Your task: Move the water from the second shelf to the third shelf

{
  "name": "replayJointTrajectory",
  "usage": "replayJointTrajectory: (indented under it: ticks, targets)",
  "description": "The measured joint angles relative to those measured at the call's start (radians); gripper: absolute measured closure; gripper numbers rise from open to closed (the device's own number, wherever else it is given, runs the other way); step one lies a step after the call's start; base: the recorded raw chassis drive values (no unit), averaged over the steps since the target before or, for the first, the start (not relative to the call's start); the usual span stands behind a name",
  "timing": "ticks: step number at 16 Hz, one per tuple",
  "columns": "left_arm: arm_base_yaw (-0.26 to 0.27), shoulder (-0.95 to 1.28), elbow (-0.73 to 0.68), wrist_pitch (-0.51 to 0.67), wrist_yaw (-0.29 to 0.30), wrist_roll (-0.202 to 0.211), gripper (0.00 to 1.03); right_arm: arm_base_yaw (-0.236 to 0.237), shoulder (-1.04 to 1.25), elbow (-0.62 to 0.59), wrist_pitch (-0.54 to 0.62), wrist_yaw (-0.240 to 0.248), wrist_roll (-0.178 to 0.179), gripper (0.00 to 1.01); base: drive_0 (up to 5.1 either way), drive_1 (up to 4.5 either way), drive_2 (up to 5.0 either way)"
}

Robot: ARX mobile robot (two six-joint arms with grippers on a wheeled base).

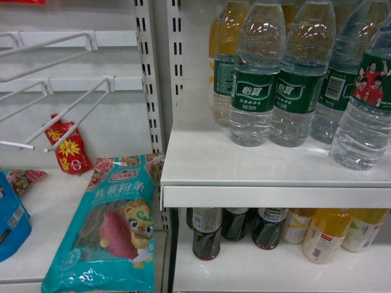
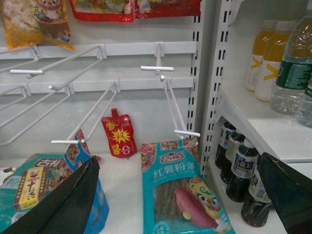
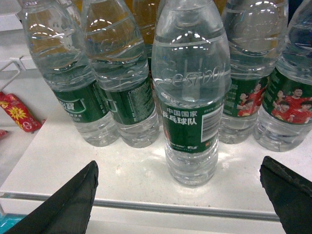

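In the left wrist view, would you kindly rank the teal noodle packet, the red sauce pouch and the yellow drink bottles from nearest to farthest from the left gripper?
From the left gripper:
1. Teal noodle packet, lying between the fingertips.
2. Red sauce pouch, behind, against the back panel.
3. Yellow drink bottles, upper right shelf, farthest.

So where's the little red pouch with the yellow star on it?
The red pouch leans against the back wall on the left side of the head view, just behind the teal noodle bag and under the white hooks.
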Motion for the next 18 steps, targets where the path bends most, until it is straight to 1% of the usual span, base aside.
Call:
replayJointTrajectory:
  ticks: [1, 2, 3, 5, 6, 7, 8, 10, 11, 12, 14, 15, 18]
  targets:
    - [0.0, 0.0, 0.0, 0.0, 0.0, 0.0, 0.05, 0.0, -0.072, -0.036, -0.024, 0.01, 0.004, 0.03, 0.0, 0.0, 0.0]
    - [0.0, 0.0, 0.0, 0.0, 0.0, 0.0, 0.05, 0.005, -0.13, -0.059, -0.051, 0.04, -0.007, 0.03, 0.0, 0.0, 0.0]
    - [0.0, 0.0, 0.0, 0.0, 0.0, 0.0, 0.05, -0.002, -0.202, -0.079, -0.103, 0.046, -0.012, 0.03, 0.0, 0.0, 0.0]
    - [0.0, 0.0, 0.0, 0.0, 0.0, 0.0, 0.05, -0.031, -0.358, -0.109, -0.2, 0.032, -0.012, 0.03, 0.0, 0.0, 0.0]
    - [0.0, 0.0, 0.0, 0.0, 0.0, 0.0, 0.05, -0.039, -0.435, -0.124, -0.24, 0.042, -0.027, 0.03, 0.0, 0.0, 0.0]
    - [0.0, 0.0, 0.0, 0.0, 0.0, 0.0, 0.05, -0.051, -0.489, -0.158, -0.171, 0.058, -0.047, 0.07, 0.0, 0.0, 0.0]
    - [0.0, 0.0, 0.0, 0.0, -0.001, 0.0, 0.05, -0.056, -0.567, -0.225, -0.059, 0.095, -0.069, 0.19, 0.0, 0.0, 0.0]
    - [0.0, 0.0, 0.0, 0.0, 0.0, 0.0, 0.05, -0.057, -0.714, -0.288, -0.147, 0.097, -0.084, 0.45, 0.0, 0.0, 0.0]
    - [0.0, 0.0, 0.0, 0.0, 0.0, 0.0, 0.05, -0.057, -0.755, -0.297, -0.159, 0.097, -0.089, 0.58, 0.0, 0.0, 0.0]
    - [0.0, 0.0, 0.0, 0.0, 0.0, 0.0, 0.05, -0.057, -0.781, -0.315, -0.145, 0.097, -0.09, 0.71, 0.0, 0.0, 0.0]
    - [0.0, 0.0, 0.0, 0.0, 0.0, 0.0, 0.05, -0.057, -0.819, -0.381, -0.142, 0.097, -0.09, 0.95, 0.0, 0.0, 0.0]
    - [0.0, 0.0, 0.0, 0.0, 0.0, 0.0, 0.05, -0.057, -0.842, -0.41, -0.142, 0.097, -0.095, 1.0, 0.0, 0.0, 0.0]
    - [0.0, 0.0, 0.0, 0.0, 0.0, 0.0, 0.05, -0.057, -0.902, -0.455, -0.143, 0.097, -0.095, 0.99, 0.0, 0.0, 0.0]
